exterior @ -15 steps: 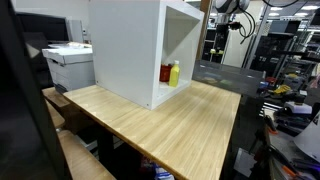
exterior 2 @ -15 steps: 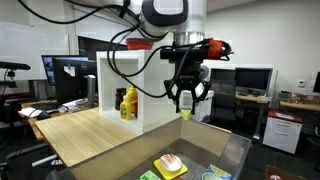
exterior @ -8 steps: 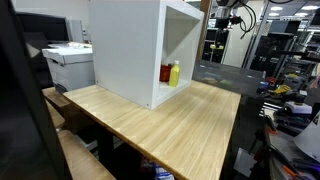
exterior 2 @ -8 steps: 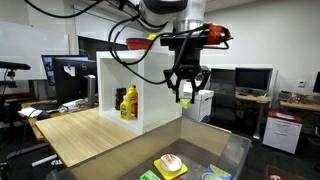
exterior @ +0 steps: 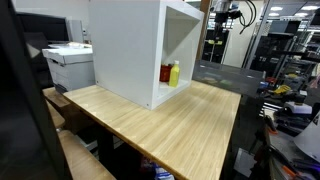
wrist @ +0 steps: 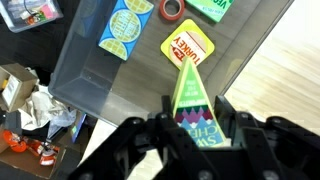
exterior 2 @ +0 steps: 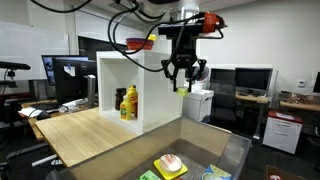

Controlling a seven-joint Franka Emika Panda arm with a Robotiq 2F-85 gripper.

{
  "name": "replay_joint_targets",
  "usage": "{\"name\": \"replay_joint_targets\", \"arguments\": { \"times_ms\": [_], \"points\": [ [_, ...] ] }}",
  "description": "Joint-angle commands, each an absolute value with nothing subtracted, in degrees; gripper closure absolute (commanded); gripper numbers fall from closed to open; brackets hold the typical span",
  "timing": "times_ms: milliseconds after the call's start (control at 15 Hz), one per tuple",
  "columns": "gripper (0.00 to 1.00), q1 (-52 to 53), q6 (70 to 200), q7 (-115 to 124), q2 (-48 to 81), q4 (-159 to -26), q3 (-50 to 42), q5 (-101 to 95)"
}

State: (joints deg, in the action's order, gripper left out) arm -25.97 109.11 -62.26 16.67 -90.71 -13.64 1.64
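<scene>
My gripper (wrist: 193, 110) is shut on a green wedge-shaped cheese package (wrist: 190, 92), its narrow tip pointing away from the wrist. In an exterior view the gripper (exterior 2: 182, 82) hangs high in the air with the yellow-green package (exterior 2: 184, 88) between its fingers, well above a dark plastic bin (exterior 2: 222, 152). In the wrist view, a yellow packet with a red label (wrist: 185, 45) lies on the bin floor beyond the wedge's tip. The other exterior view shows only part of the arm (exterior: 228, 12), far back at the top.
The bin also holds a blue-green packet (wrist: 125, 25), a red ring (wrist: 171, 8) and a green packet (wrist: 212, 7). A white open cabinet (exterior 2: 118, 70) with a yellow bottle (exterior 2: 129, 103) stands on the wooden table (exterior: 180, 125). Clutter (wrist: 25, 105) lies below the bin's side.
The gripper has risen steadily with the green package, from well above the bin to a little higher over it, and stayed shut.
</scene>
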Motion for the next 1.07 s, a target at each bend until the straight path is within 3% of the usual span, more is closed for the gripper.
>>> {"name": "replay_joint_targets", "arguments": {
  "times_ms": [0,733,800,1000],
  "points": [
    [0.78,-24.97,107.00,-62.39,14.20,-90.94,-13.95,0.81],
    [0.78,-25.12,103.06,-62.91,14.01,-89.06,-14.91,1.77],
    [0.53,-25.14,102.95,-62.91,14.02,-88.98,-14.95,1.79],
    [0.53,-25.14,102.97,-62.90,14.18,-88.99,-14.93,1.79]
  ]
}}
